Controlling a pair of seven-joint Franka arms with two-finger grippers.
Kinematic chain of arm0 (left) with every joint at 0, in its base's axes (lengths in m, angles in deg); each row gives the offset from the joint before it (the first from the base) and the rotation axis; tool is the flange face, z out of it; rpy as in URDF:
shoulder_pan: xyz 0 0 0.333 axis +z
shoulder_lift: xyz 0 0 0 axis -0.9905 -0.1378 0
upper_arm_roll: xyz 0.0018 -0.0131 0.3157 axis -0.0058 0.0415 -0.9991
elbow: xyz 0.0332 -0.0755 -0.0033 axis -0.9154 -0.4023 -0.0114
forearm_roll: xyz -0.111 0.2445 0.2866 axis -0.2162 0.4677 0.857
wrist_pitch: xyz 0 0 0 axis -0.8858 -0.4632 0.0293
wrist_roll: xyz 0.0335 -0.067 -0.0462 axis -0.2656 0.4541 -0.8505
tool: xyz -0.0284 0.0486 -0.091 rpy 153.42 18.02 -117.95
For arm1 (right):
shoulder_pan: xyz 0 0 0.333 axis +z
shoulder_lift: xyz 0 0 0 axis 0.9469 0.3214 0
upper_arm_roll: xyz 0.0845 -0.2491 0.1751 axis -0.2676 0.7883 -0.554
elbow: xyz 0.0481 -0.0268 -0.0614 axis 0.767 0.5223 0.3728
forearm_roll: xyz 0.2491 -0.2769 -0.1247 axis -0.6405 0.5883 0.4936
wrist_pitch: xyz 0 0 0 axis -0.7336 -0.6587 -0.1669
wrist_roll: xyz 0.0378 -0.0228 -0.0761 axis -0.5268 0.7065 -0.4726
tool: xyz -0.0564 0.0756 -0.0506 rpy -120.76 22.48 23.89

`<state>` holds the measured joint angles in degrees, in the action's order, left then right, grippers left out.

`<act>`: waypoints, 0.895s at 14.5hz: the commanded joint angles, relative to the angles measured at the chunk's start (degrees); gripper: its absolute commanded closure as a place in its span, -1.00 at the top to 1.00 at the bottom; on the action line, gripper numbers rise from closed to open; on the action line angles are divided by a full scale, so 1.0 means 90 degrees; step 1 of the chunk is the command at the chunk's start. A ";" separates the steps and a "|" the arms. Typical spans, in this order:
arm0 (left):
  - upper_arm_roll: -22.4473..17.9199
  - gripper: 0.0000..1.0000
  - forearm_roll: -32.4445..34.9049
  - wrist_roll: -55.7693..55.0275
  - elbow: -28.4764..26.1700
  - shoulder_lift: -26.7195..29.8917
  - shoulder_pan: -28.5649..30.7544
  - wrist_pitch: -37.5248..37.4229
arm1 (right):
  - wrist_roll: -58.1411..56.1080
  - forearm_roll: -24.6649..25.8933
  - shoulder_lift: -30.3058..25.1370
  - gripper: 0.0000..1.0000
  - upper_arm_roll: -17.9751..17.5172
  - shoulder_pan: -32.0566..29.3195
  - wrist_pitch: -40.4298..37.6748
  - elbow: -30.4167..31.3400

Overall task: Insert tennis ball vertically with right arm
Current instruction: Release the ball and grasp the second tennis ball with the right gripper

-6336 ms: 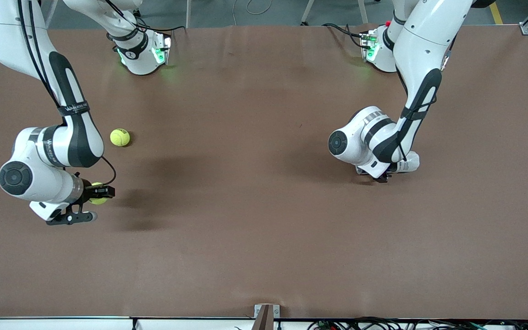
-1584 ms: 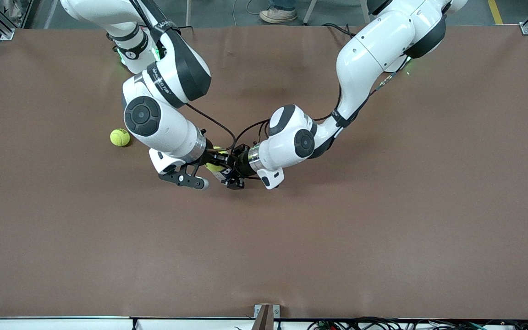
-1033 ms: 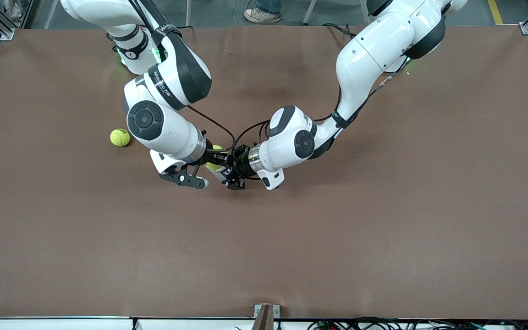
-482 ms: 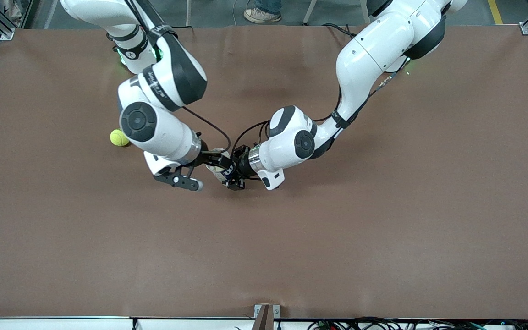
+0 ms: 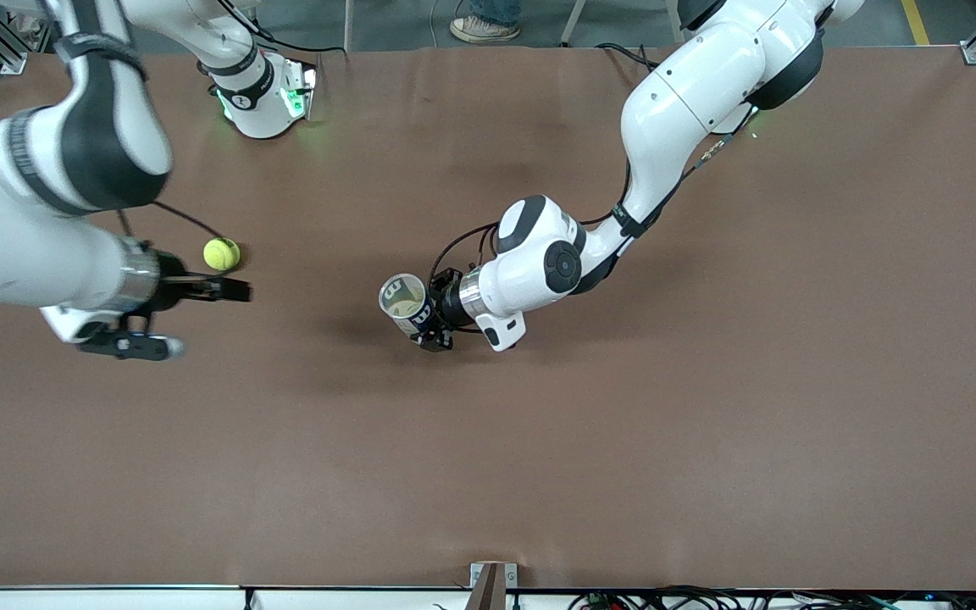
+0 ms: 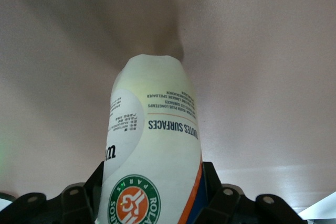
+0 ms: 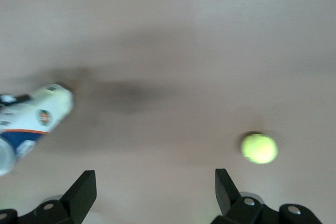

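Front view: the left gripper (image 5: 425, 324) is clamped on an upright ball can (image 5: 404, 303) at table centre, mouth up. At the can's 9 o'clock, the right gripper (image 5: 200, 315) hangs empty, fingers apart, just beside a tennis ball (image 5: 221, 253) at its 12 o'clock.

Left wrist view: black fingers pinch the can's (image 6: 152, 171) upper body.

Right wrist view: the ball (image 7: 259, 148) lies beside the spread fingers (image 7: 80, 192). It likely handles light, fuzzy and springy; grip across its middle.

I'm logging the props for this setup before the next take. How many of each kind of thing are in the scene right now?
Loose tennis ball on the table: 1
Ball can, held over the table by the left gripper: 1
Open, empty right gripper near the loose ball: 1
Total: 2 props, 2 grippers. What the can holds cannot be made out.
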<state>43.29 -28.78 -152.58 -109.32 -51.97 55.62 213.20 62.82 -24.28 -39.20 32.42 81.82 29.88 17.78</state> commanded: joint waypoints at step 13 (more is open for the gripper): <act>0.0004 0.49 -0.0138 0.0157 0.0153 -0.0062 -0.0048 0.0052 | -0.2007 0.0346 -0.1145 1.00 -0.0138 -0.1486 0.3031 0.4824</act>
<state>43.30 -28.78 -152.54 -109.22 -51.97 55.60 213.20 44.95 -21.98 -47.52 31.68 69.84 56.57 58.94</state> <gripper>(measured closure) 0.251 0.000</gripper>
